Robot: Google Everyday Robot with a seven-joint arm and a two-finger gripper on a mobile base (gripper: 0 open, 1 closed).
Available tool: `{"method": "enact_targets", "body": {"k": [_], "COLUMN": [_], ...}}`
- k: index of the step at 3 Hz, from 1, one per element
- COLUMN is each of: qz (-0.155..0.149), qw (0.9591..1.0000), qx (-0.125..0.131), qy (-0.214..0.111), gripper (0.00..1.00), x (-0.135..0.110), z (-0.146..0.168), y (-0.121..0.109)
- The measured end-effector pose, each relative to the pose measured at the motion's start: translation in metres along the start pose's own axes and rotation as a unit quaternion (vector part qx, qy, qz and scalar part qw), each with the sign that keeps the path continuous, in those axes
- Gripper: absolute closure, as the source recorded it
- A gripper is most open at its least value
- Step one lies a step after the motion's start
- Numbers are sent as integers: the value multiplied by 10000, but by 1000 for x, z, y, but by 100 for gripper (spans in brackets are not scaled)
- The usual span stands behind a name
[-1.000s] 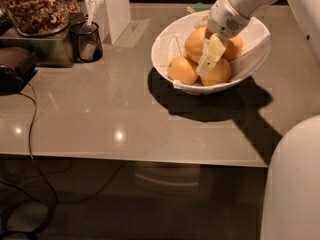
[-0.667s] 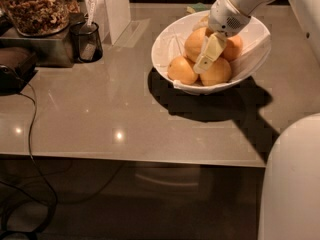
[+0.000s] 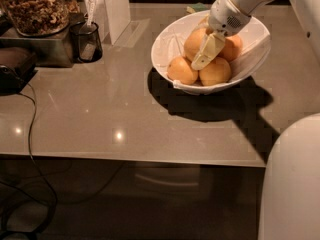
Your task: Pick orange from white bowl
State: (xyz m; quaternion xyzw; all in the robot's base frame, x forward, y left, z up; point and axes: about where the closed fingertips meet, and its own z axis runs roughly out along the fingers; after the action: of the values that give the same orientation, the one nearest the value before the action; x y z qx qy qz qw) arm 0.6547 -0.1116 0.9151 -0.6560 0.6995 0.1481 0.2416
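Observation:
The white bowl (image 3: 250,59) stands on the grey table at the back right and holds several orange fruits. The orange (image 3: 192,41), the largest and yellowest, lies at the upper left of the pile. Smaller fruits lie at the front left (image 3: 181,70), the front (image 3: 216,72) and the right (image 3: 232,48). My gripper (image 3: 204,54) reaches down into the bowl from the upper right. It lies against the right side of the orange and covers part of it.
A dark cup (image 3: 86,41) with a utensil, a jar of nuts (image 3: 35,6) on a metal box and a white carton (image 3: 114,9) stand at the back left. A dark device (image 3: 15,69) with a cable (image 3: 35,129) lies at the left edge. My white body (image 3: 292,184) fills the lower right.
The gripper has shifted slightly left and down inside the bowl, closer against the orange. The fruits and the bowl have not visibly moved.

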Motion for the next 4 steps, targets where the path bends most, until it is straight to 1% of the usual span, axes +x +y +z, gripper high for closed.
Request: {"method": "enact_targets", "body": {"k": [1,2,4], "qz": [0,0,1], "qw": [10000,10000,10000], "qx": [0,0,3], "qy": [0,0,0], "gripper": [87,100,100], "x": [0,0,-3], "z": [0,0,-5], "y": [0,0,-1]}}
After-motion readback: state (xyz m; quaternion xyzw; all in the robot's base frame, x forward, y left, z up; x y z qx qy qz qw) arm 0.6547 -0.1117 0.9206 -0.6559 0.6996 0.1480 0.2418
